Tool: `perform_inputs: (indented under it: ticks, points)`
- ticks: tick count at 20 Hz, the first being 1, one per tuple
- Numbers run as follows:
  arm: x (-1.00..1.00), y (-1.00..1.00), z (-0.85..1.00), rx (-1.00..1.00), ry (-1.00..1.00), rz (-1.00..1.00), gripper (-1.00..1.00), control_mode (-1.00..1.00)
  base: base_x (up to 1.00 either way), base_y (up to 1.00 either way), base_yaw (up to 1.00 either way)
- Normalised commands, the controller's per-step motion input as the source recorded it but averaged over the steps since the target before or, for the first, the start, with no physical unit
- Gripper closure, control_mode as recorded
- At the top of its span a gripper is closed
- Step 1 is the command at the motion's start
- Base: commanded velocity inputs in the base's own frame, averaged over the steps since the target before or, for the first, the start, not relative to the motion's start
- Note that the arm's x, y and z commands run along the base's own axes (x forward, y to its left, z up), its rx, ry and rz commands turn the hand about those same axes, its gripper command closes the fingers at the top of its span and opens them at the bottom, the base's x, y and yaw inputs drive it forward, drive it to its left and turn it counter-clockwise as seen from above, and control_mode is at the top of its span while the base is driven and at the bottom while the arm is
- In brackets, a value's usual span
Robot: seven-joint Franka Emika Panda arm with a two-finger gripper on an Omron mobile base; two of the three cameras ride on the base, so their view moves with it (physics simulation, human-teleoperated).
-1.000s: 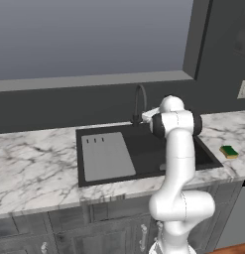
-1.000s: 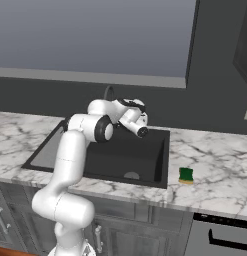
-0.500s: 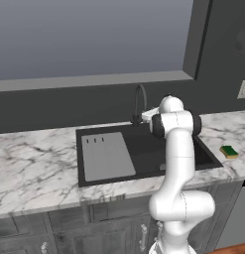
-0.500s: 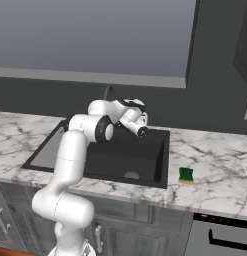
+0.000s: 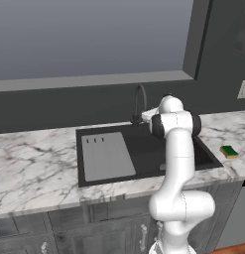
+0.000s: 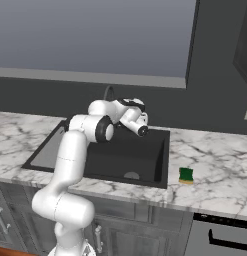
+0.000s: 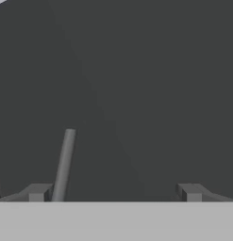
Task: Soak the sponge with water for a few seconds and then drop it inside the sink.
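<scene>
Two fingertips (image 7: 40, 192) spread wide — gripper (image 7: 113, 193) empty; sponge (image 5: 228, 151) unlabelled.

White arm (image 5: 176, 163), rounded segments, dark joint bands.

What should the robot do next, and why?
Probably nudge the faucet handle to start the water: none runs yet. The open gripper is empty beside it at the back of the sink, and the sponge lies dry on the counter.
</scene>
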Motion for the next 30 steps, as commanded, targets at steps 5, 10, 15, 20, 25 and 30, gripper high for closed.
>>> perform_inputs:
  ticks: [5,10,15,20,25,30]
  points:
    - [0.00,-0.41,-0.27,0.00,0.01,-0.01,-1.00,-1.00,0.00,0.00,0.00]
    - [0.00,-0.46,-0.28,0.00,0.00,-0.03,-1.00,-1.00,0.00,0.00,0.00]
    - [0.00,-0.48,-0.31,0.00,0.00,-0.04,-1.00,-1.00,0.00,0.00,0.00]
    - [0.00,-0.56,-0.31,0.00,0.00,-0.05,-1.00,-1.00,0.00,0.00,0.00]
    - [0.00,-0.58,-0.31,0.00,0.00,-0.05,-1.00,-1.00,0.00,0.00,0.00]
    - [0.00,-0.64,-0.31,0.00,0.00,-0.04,-1.00,-1.00,0.00,0.00,0.00]
